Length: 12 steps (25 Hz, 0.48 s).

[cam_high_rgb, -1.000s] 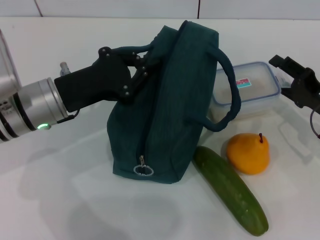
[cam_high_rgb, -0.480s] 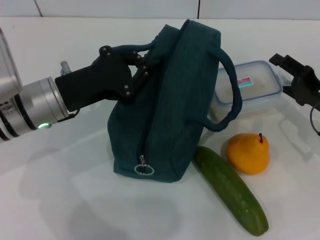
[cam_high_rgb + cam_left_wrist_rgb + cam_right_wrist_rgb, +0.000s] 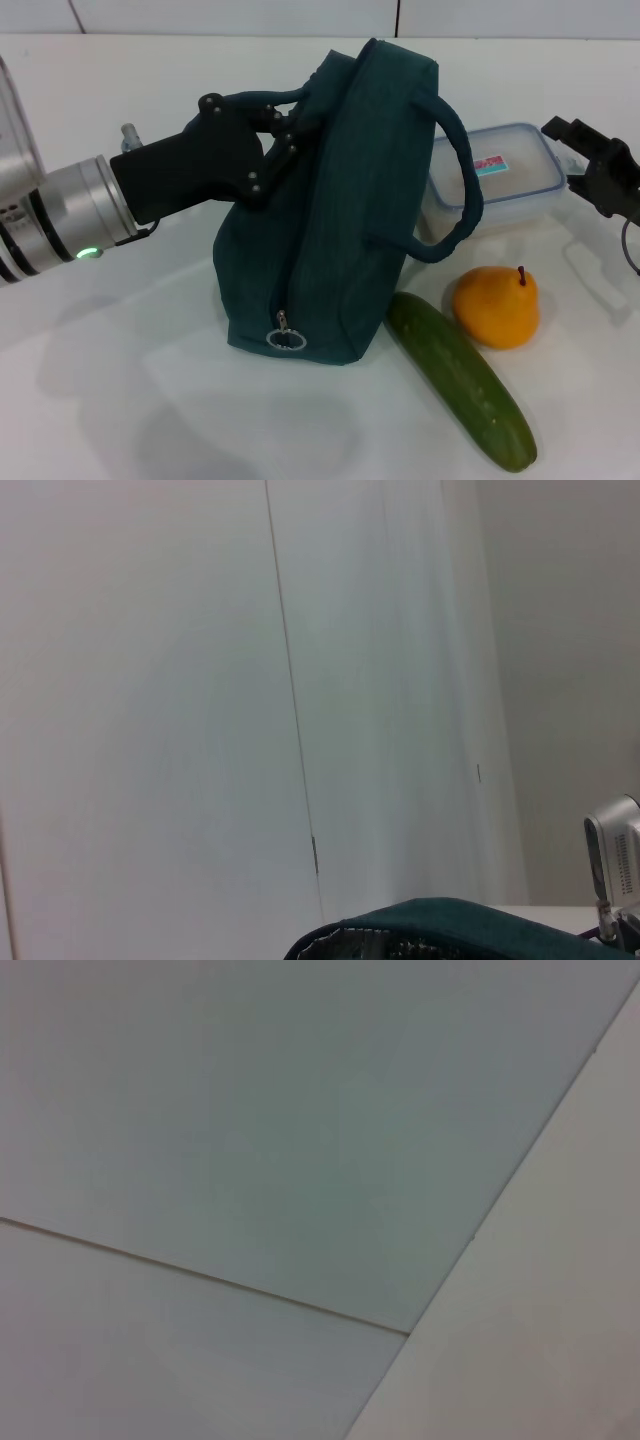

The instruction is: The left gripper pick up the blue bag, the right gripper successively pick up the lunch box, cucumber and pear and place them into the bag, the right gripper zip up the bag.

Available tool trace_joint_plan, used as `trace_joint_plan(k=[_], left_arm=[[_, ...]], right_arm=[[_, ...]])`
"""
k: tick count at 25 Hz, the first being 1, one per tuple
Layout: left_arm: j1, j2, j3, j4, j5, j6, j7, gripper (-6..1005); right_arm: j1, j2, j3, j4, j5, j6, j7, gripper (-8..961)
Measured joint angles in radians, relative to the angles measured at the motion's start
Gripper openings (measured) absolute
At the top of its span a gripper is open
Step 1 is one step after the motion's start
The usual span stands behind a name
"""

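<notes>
The left pincer [image 3: 283, 135] is pinching the left side of the bag [image 3: 325, 210], holding it upright on the table [image 3: 120, 400], probably so its top stays reachable. The right pincer [image 3: 590, 160] hovers spread just right of the box [image 3: 495, 180], likely lining up its grasp. The pear [image 3: 497, 305] and cucumber [image 3: 460, 378] lie near, right of the bag.

Left tool [image 3: 283, 128] clamped at upper left (arm reaching in level); right tool [image 3: 598, 165] hovers far right.
</notes>
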Motion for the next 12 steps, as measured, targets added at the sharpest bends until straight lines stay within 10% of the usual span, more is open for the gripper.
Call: trace_joint_plan(k=[12], left_arm=[[-0.003,0.000,0.000,0.000,0.001,0.000,0.002,48]], right_arm=[[0.006,0.003,0.000,0.000,0.000,0.003,-0.007,438]])
